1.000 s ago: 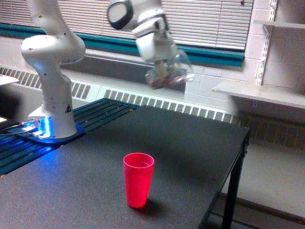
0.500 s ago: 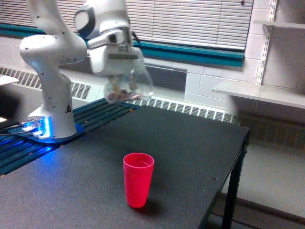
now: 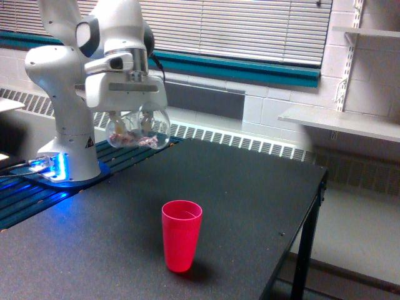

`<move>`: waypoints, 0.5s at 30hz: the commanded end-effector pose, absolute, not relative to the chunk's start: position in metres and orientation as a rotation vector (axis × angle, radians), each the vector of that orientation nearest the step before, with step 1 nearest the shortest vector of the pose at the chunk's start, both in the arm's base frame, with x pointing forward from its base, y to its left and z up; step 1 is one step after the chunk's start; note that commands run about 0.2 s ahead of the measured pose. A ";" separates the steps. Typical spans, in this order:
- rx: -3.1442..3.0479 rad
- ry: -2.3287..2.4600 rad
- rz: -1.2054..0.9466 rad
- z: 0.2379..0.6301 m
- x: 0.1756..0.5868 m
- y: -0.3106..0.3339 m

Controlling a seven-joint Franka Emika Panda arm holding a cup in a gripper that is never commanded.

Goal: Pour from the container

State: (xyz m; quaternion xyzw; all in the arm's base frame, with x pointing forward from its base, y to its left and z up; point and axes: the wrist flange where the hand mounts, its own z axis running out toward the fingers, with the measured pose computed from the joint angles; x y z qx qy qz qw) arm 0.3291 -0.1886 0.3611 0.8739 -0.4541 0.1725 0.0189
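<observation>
In the exterior view, my gripper [image 3: 136, 122] hangs above the back left part of the black table [image 3: 250, 187], shut on the container [image 3: 137, 130]. This clear plastic cup is held roughly upright in the air, with small pinkish pieces lying in its bottom. A red plastic cup [image 3: 181, 235] stands upright on the table near the front. The container is up and to the left of the red cup, well apart from it.
The arm's white base [image 3: 65, 150] stands on a blue-lit mount at the left. A radiator runs along the back wall. The table's right edge [image 3: 315, 206] drops to the floor. White shelves [image 3: 340, 122] hang on the wall at the right.
The gripper has carried the container leftward and downward, from high above the table's middle to over its back left part. The cup went from tilted to about upright. The red cup stayed put.
</observation>
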 end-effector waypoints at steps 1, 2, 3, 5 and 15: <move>2.677 -1.433 0.514 0.362 0.326 -0.203; 2.662 -1.442 0.521 0.363 0.322 -0.209; 2.640 -1.452 0.534 0.368 0.318 -0.212; 2.612 -1.464 0.534 0.376 0.311 -0.212; 2.616 -1.460 0.506 0.369 0.332 -0.192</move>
